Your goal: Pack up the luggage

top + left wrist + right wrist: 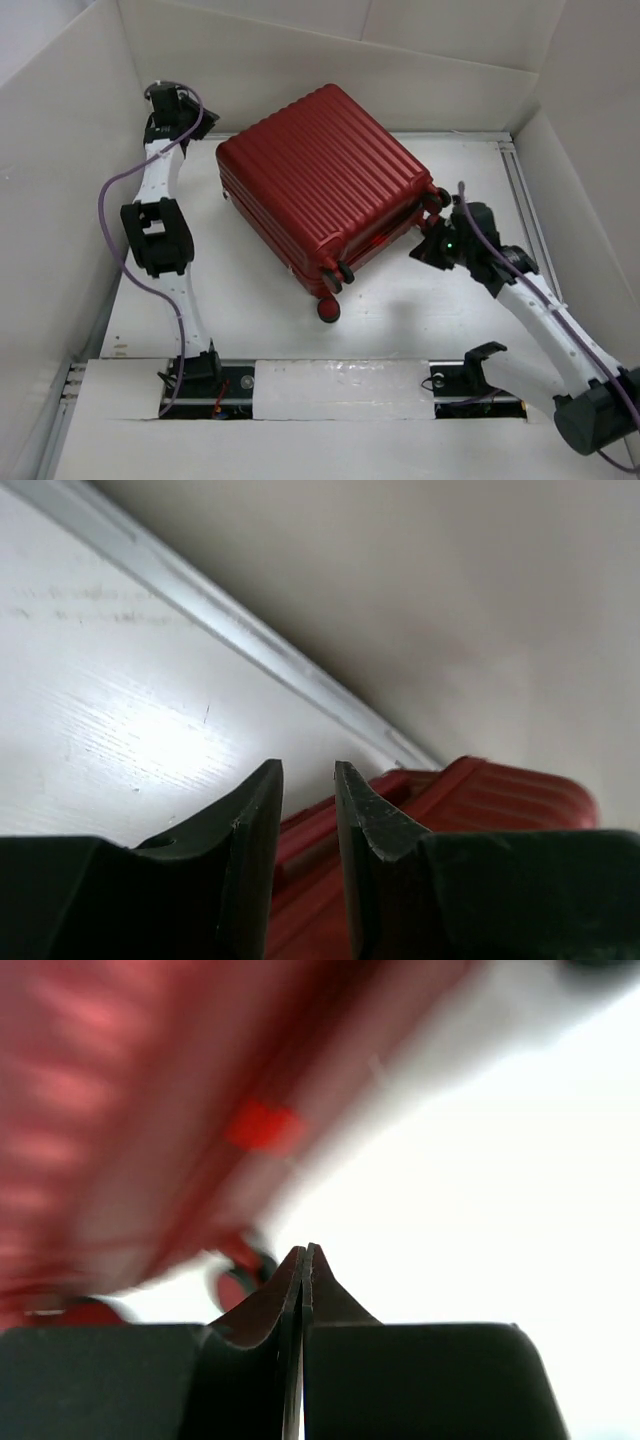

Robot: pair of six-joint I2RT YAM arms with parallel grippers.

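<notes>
At the upper left of the overhead view, the left gripper hovers with its jaws narrowly parted, gripping nothing. In the centre, the red suitcase lies flat on the table, shell closed, wheels toward the lower right. Beside them, the right gripper is clenched and empty. No packing is going on; I cannot tell whether the case is fastened.

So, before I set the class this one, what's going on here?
A closed red suitcase lies flat on the white table, with a robot claw at either side. The left claw is near its far left corner, fingers slightly apart, holding nothing. The right claw is shut and empty beside the wheeled end.
</notes>
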